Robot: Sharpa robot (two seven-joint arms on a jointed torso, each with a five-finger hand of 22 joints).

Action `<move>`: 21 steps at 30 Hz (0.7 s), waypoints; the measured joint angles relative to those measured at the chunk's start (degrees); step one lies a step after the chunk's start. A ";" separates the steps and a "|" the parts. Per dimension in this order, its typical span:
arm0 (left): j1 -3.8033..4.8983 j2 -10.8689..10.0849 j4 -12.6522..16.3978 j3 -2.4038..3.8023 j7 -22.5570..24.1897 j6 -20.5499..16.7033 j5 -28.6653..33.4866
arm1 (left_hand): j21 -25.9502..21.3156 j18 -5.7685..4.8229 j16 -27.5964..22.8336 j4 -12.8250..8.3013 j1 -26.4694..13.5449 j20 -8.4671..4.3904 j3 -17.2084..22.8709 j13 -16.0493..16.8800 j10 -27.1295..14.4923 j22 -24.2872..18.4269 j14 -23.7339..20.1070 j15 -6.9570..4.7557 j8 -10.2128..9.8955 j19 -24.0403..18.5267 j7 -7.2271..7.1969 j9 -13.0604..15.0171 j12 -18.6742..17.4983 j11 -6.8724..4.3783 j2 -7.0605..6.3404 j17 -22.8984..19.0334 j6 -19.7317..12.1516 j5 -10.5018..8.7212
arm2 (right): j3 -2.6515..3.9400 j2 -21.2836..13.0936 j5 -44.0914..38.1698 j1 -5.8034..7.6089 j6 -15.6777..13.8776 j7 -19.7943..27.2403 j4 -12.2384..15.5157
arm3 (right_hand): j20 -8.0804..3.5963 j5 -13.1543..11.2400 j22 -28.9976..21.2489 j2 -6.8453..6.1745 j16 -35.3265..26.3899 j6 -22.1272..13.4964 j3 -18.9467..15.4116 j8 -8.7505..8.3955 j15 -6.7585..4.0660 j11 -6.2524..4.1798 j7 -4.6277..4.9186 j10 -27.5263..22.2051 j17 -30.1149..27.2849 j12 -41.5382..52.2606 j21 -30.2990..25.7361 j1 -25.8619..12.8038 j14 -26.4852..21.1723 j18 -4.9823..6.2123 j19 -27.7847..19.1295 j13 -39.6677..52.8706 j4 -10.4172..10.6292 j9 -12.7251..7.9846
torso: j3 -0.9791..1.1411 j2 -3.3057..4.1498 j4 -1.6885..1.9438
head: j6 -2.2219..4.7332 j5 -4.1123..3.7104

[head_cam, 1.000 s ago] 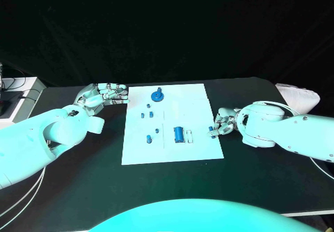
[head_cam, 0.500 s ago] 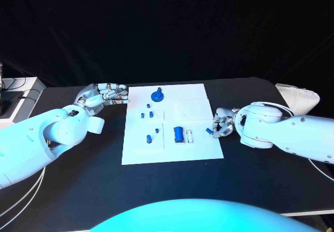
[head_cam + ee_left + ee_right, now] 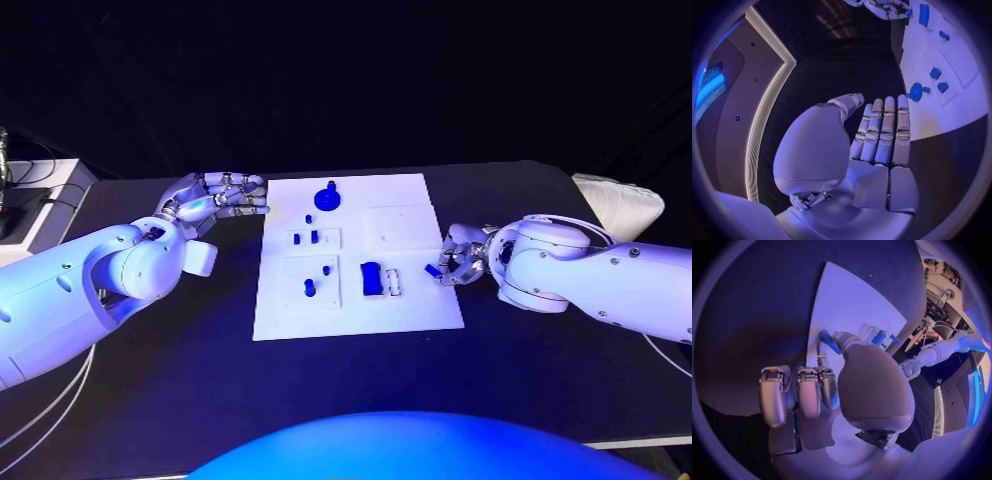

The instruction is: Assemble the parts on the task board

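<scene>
Here the board (image 3: pixel 361 300) lies flat in the middle of the black table (image 3: pixel 548 370), with the blue parts spread over it. At its far end sits a round part (image 3: pixel 327 199) with a small knob on top. Nearer, two small pegs (image 3: pixel 304 238) stand side by side in a shallow square recess, with another tiny piece just beyond them. A second recess below holds a single slim piece (image 3: pixel 309 287) and a smaller one beside it. Near the middle a blue cylinder (image 3: pixel 372 277) lies next to a pale slot, and a raised clear square (image 3: pixel 400 224) sits toward the far right of the board.

The right hand (image 3: pixel 459 256) hovers at the board's right edge, thumb and a finger pinching a small blue part (image 3: pixel 433 270), which the right wrist view shows as a blue sliver (image 3: pixel 828 341) over the white board; the other fingers (image 3: pixel 807 395) are curled in.

The left hand (image 3: pixel 216 195) rests off the board's far left corner, holding nothing; in the left wrist view its fingers (image 3: pixel 882 132) lie straight and close together, though from the head they seem bent.
</scene>
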 measured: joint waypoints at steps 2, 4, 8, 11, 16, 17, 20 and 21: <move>0.00 0.00 -0.01 0.00 -0.02 0.00 0.00 | 0.00 0.00 0.00 0.10 0.00 0.00 0.10 0.00 0.00 0.00 0.00 0.00 0.00 0.00 0.00 0.00 0.00 0.00 0.00 0.00 0.00 0.00 | -0.06 -0.22 0.72 0.34 -0.20 0.00 0.76 | 0.00 0.00 0.00 -0.09 0.00 0.17 0.86 0.01 0.00 0.00 0.06 0.00 0.00 0.00 0.00 -0.30 0.00 0.00 0.00 0.00 -0.86 0.25 | 0.00 0.00 0.00 | 0.00 0.02; 0.00 0.00 -0.02 0.00 -0.05 0.00 0.00 | 0.00 0.00 0.00 0.16 0.00 0.00 0.16 0.00 0.00 0.00 0.00 0.00 0.00 0.00 0.00 0.00 0.00 0.00 0.00 0.00 0.00 0.00 | -0.01 -0.36 1.89 0.97 -0.46 0.00 1.54 | 0.00 0.00 0.00 -0.05 0.00 0.20 0.96 0.22 0.00 0.00 0.03 0.00 0.00 0.00 0.00 -0.69 0.00 -0.01 0.00 0.00 -0.90 0.27 | 0.00 0.00 -0.01 | 0.00 0.03; 0.00 0.02 -0.02 0.00 -0.09 0.00 0.00 | 0.00 0.00 0.00 0.16 0.00 0.00 0.16 0.00 0.00 0.00 0.00 0.00 0.00 0.00 0.00 0.00 0.00 0.00 0.00 0.05 0.00 0.00 | 0.09 -0.09 5.03 1.89 -0.90 0.02 2.73 | 0.00 0.22 0.00 -0.20 0.00 0.26 1.34 0.28 0.00 0.00 -0.03 0.00 0.00 0.00 0.00 -1.11 0.00 0.00 0.00 0.00 -0.99 0.36 | -0.01 0.00 -0.02 | 0.00 0.03; 0.00 0.03 -0.02 0.00 -0.12 0.00 0.00 | 0.00 0.00 0.00 0.16 0.00 0.00 0.16 0.00 0.00 0.01 0.00 0.00 0.00 0.00 0.00 0.00 0.00 0.00 0.00 0.05 0.00 0.00 | 0.08 0.67 7.39 2.07 -1.09 0.03 3.18 | 0.00 0.23 -0.01 -0.18 0.00 0.27 2.44 0.28 0.00 0.00 -0.04 0.00 0.00 0.00 0.00 -1.86 0.00 0.00 0.00 0.00 -1.79 1.02 | -0.02 0.02 -0.02 | 0.00 0.10; -0.01 0.01 0.01 0.00 -0.14 0.00 -0.06 | 0.00 0.00 0.00 0.16 0.00 0.00 0.16 0.00 -0.20 -0.06 0.00 0.00 0.00 0.00 0.21 -0.08 0.00 0.20 0.00 0.12 -0.21 0.00 | -0.03 2.42 10.30 2.08 -1.27 0.04 2.82 | 0.00 -1.44 -0.01 -0.67 0.00 0.27 4.71 0.27 0.00 0.00 -0.04 0.00 0.00 0.00 0.00 -3.43 0.00 0.00 0.00 -0.01 -3.61 1.12 | -0.02 0.04 -0.02 | 0.00 0.06; -0.01 0.00 0.02 0.00 -0.15 0.00 -0.08 | 0.00 0.00 0.00 0.16 0.00 0.00 0.16 0.00 -0.20 -0.06 0.00 0.00 0.00 0.00 0.21 -0.08 0.00 0.20 0.00 0.11 -0.21 0.00 | -0.05 2.85 10.85 2.06 -1.30 0.05 2.53 | 0.00 -1.71 -0.01 -0.40 0.00 0.27 4.82 0.27 0.00 0.00 -0.04 0.00 0.00 0.00 0.00 -3.77 0.00 0.00 0.00 -0.01 -3.67 1.13 | -0.03 0.04 -0.02 | 0.00 0.07; -0.01 0.00 0.06 0.00 -0.16 0.00 -0.11 | 0.00 0.00 0.00 0.16 0.00 0.00 0.16 0.00 -0.20 -0.06 0.00 0.00 0.00 0.00 0.21 -0.08 0.00 0.20 0.00 0.11 -0.21 0.00 | -0.12 3.63 11.83 1.89 -1.36 0.05 1.80 | 0.00 -2.63 -0.01 0.00 0.00 0.29 6.18 0.26 0.00 0.00 -0.07 0.00 0.00 0.00 -0.27 -5.67 0.00 0.00 0.00 -0.01 -3.74 1.45 | -0.04 0.04 0.00 | 0.00 0.20; -0.01 0.00 0.08 0.00 -0.17 0.00 -0.12 | -0.01 0.00 0.00 0.16 0.00 0.00 0.16 0.00 -0.20 -0.06 0.00 0.00 0.00 0.00 0.21 -0.08 0.00 0.20 0.00 0.11 -0.21 0.00 | -0.16 3.90 12.19 1.80 -1.38 0.04 1.52 | 0.00 -3.60 -0.01 0.05 0.00 0.37 6.40 0.26 0.00 0.00 -0.15 0.00 0.00 0.00 -0.27 -6.34 0.00 0.00 0.00 -0.01 -3.68 1.49 | -0.03 0.04 0.01 | 0.00 0.24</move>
